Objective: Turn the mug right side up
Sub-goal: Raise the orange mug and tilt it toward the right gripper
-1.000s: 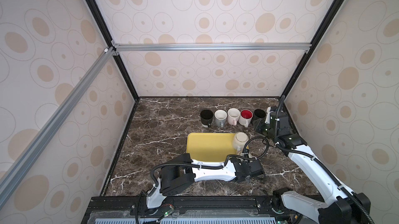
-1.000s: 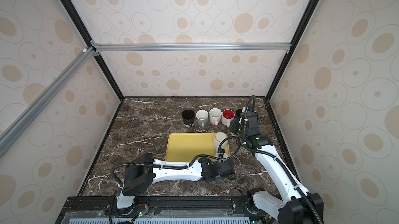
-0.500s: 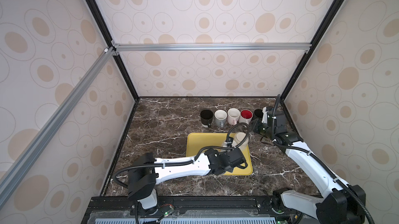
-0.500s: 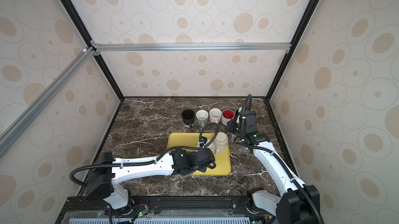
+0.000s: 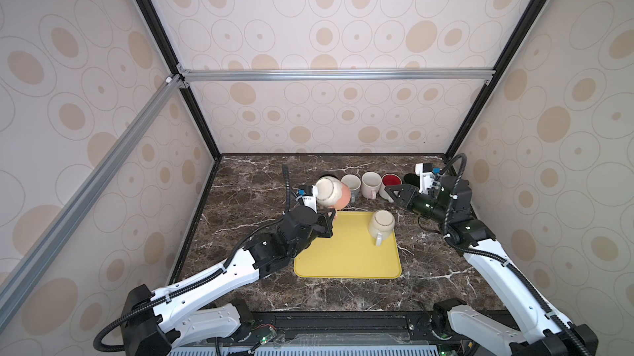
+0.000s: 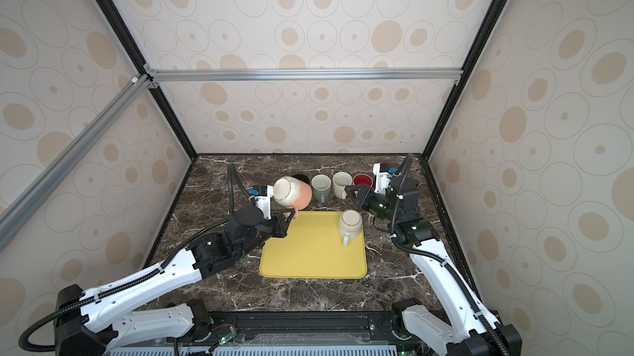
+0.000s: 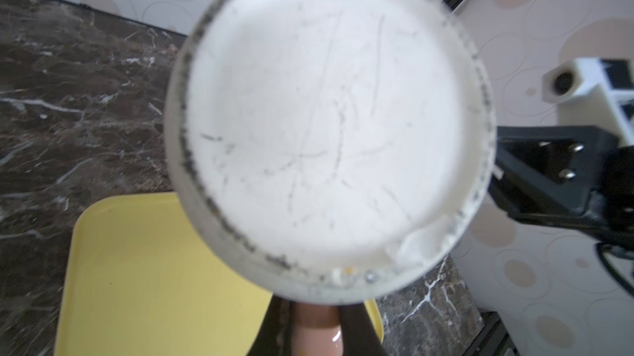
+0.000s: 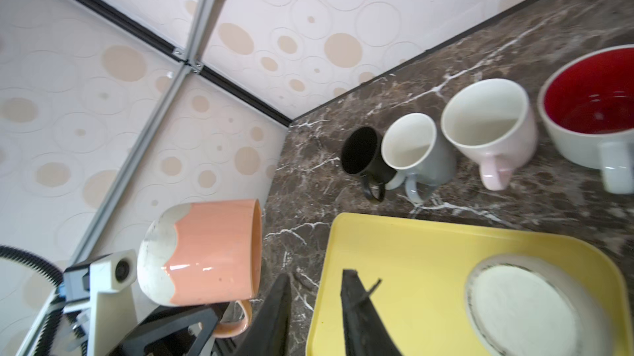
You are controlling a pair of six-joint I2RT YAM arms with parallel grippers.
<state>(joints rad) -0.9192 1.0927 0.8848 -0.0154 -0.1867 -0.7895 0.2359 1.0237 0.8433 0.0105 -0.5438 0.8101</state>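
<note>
**Peach mug hanging sideways**

Left gripper is pinching its handle above the yellow tray's 11 o'clock corner, likely so a wrist roll brings the mouth up. Right gripper is hovering at 2 o'clock, spread, empty.

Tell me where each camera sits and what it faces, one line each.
Top views: high above the base, looking down on left arm, right arm and yellow plastic tray.
Left wrist: on that arm, facing the peach-and-white ceramic mug base; jaws shut on its handle.
Right wrist: facing the upright mug row; open jaws show.
Shared: all show tray and mug.
</note>
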